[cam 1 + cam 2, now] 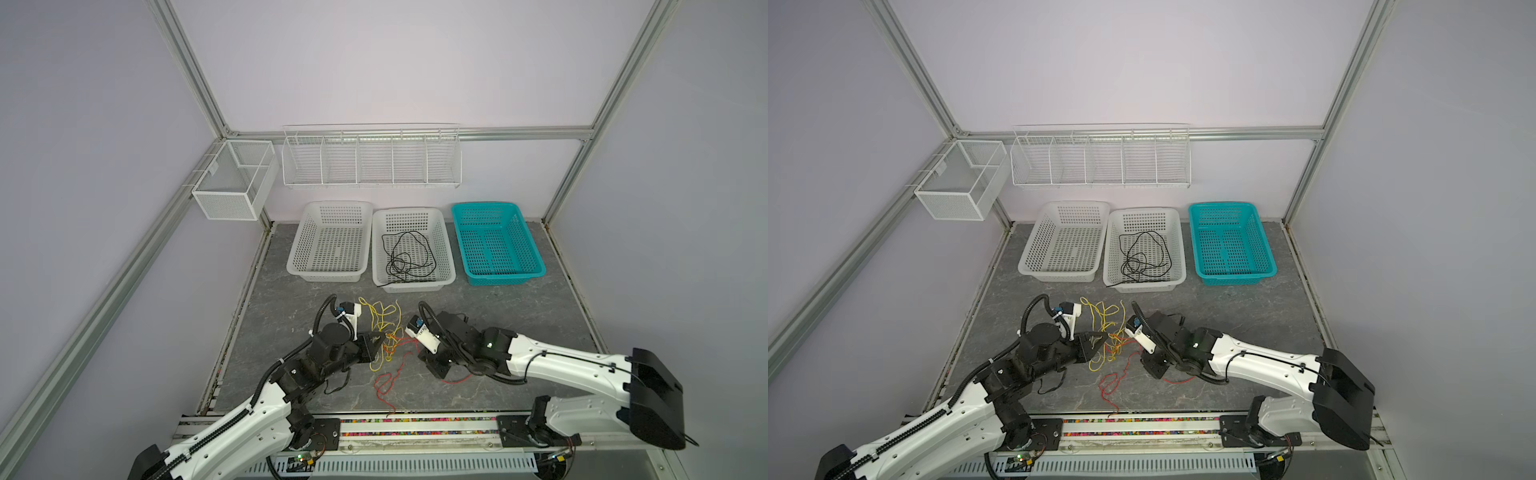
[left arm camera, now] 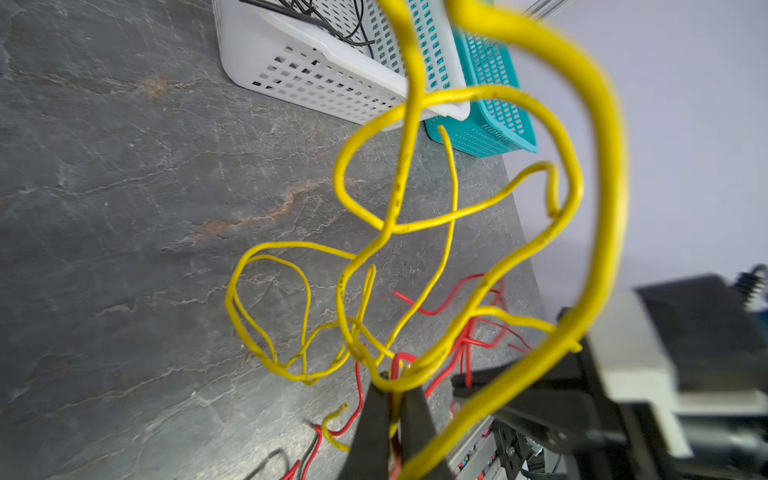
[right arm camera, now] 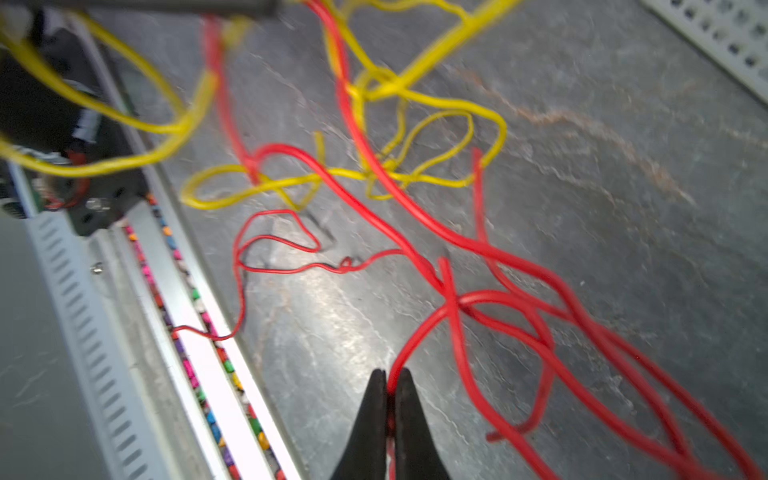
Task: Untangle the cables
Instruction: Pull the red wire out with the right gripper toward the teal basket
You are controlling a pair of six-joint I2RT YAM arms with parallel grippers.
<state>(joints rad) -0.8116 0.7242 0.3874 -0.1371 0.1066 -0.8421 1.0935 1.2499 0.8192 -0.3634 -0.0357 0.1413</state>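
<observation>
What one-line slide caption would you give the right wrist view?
Right gripper shut on the red cable, its loops crossing the yellow cable over the grey tabletop.

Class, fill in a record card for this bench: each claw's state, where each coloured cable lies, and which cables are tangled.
left claw: shut on yellow cable
right claw: shut on red cable
black cable: lies alone in the middle white basket
tangle: yellow and red strands cross each other between the two claws, over the table
</observation>
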